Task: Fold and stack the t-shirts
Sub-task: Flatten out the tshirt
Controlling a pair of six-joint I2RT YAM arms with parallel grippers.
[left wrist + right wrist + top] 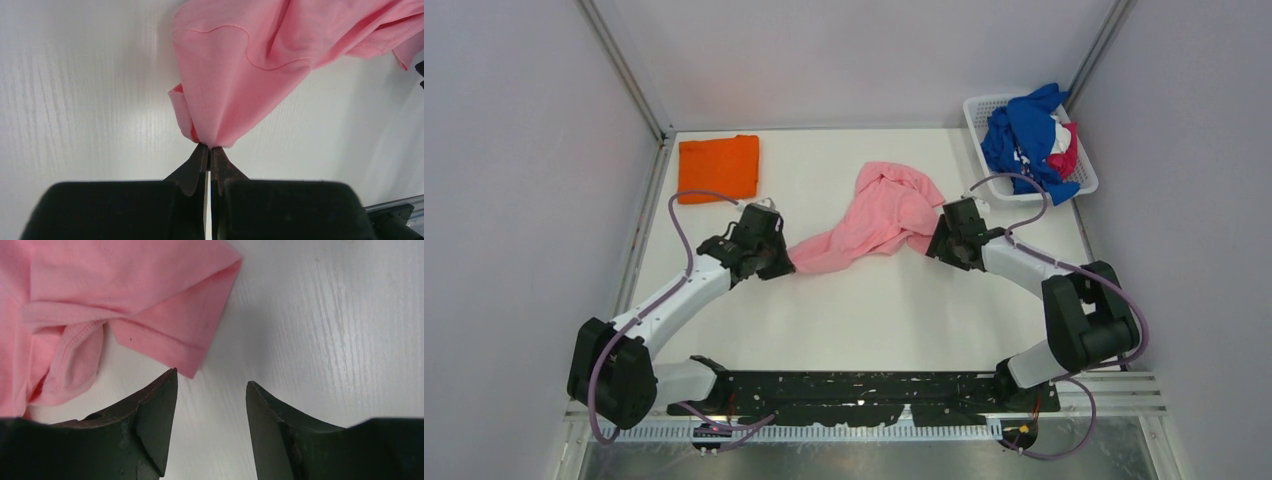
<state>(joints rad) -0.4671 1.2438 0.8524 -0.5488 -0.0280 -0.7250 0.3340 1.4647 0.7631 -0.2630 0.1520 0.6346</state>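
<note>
A light pink t-shirt (879, 215) lies bunched across the middle of the table. My left gripper (210, 146) is shut on its lower left end, the cloth (240, 65) fanning out from the tips. My right gripper (211, 377) stands open at the shirt's right side, a sleeve corner (175, 340) just ahead of its left fingertip, nothing between the fingers. An orange t-shirt (718, 167) lies folded at the back left. Blue (1019, 135), magenta (1067, 155) and white t-shirts are heaped in the basket.
The white slatted basket (980, 108) sits at the back right corner beside the right wall. Metal frame posts and grey walls close in the table on three sides. Both arms' purple cables loop above the table.
</note>
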